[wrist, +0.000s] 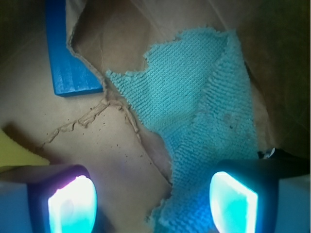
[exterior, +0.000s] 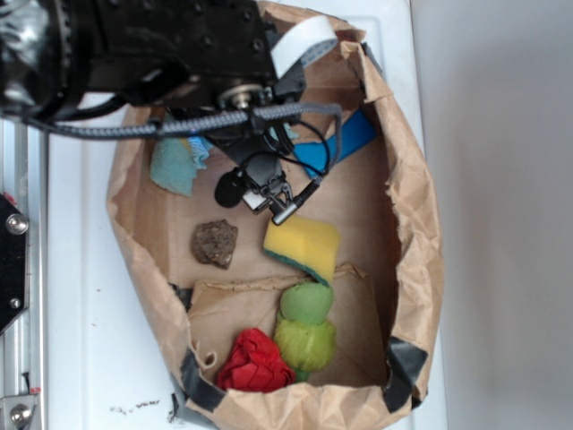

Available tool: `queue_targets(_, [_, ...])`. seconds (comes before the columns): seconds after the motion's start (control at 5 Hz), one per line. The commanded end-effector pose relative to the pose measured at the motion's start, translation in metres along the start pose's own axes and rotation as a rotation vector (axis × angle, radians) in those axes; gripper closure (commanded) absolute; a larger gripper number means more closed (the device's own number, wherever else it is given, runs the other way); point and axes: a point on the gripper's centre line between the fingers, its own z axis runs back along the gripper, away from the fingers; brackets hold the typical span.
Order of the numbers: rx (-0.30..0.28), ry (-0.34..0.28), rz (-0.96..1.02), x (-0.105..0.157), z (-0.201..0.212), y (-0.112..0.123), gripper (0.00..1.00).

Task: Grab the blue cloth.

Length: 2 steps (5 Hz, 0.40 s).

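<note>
While the black gripper [wrist: 148,204] hangs spread, the frayed teal-blue terry cloth [wrist: 204,111] lies off-centre — seemingly beneath one fingertip [wrist: 233,201].

Surface: white table top [exterior: 81,269], a few dark specks near the lower edge.
Left edge: metal rail [exterior: 20,358] with screws.
Right side: plain pale grey area [exterior: 510,215], featureless.
Container: brown paper bag [exterior: 421,233], torn rim, dark tape at corners.
Light: even, soft.
</note>
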Motion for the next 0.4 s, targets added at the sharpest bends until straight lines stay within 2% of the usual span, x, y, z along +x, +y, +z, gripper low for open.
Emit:
queue_targets(0.0, [0.024, -0.079, 0.043, 0.0160, 0.0054, 0.0100, 0.00])
queue_targets(0.2, [0.064, -0.091, 0.024, 0.0142, 0.0011, 0.0130, 0.00])
